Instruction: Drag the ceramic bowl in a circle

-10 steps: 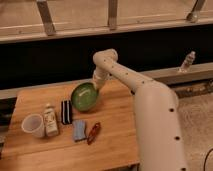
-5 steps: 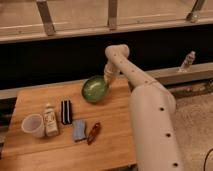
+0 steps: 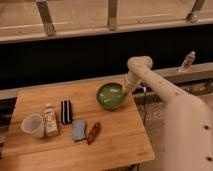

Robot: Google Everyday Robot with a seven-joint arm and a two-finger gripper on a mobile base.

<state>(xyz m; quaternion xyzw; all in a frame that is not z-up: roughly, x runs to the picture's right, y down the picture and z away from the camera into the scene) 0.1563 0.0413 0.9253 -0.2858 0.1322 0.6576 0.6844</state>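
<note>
The ceramic bowl (image 3: 110,95) is a round, shallow glossy green bowl with a darker rim, held by my gripper at the far right part of the wooden table (image 3: 115,140). My gripper (image 3: 123,90) hangs from the white arm at the bowl's right rim and touches it. The arm reaches in from the lower right and bends down over the bowl.
On the table's left stand a pale translucent plastic cup (image 3: 32,125) and a small bottle (image 3: 49,120). A black object (image 3: 66,111), a blue sponge (image 3: 79,129) and a red-brown packet (image 3: 93,133) lie mid-table. A clear bottle (image 3: 187,61) stands on the ledge at the right.
The bowl has moved to the right along the table's far side, then a little toward the front, with my gripper at its rim the whole time.
</note>
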